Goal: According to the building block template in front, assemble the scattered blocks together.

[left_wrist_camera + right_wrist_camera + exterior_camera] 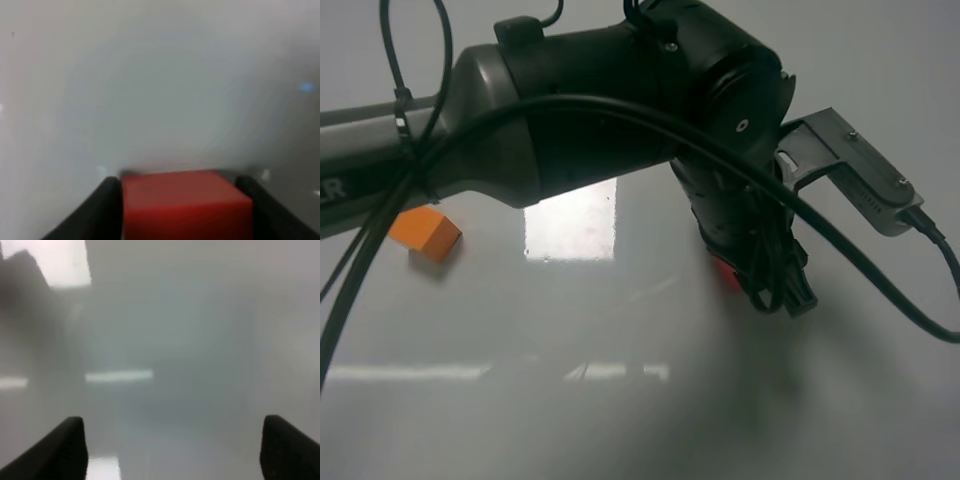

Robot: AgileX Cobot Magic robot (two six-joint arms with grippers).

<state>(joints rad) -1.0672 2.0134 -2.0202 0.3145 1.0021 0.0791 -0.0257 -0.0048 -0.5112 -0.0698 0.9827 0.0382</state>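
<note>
My left gripper [767, 283] reaches across to the right half of the exterior high view. It is shut on the loose red cube [724, 270], low over the table. In the left wrist view the red cube [185, 202] sits tight between the two dark fingers [102, 210]. The loose orange cube [425, 233] lies alone on the table at the left, far from the gripper. My right gripper [172, 440] is open and empty over bare table; it does not show in the exterior high view. The orange-red template is out of view.
The left arm's body and black cables [620, 110] fill the upper part of the exterior high view and hide the table behind them. The glossy grey table [620, 400] shows bright window reflections [570, 222].
</note>
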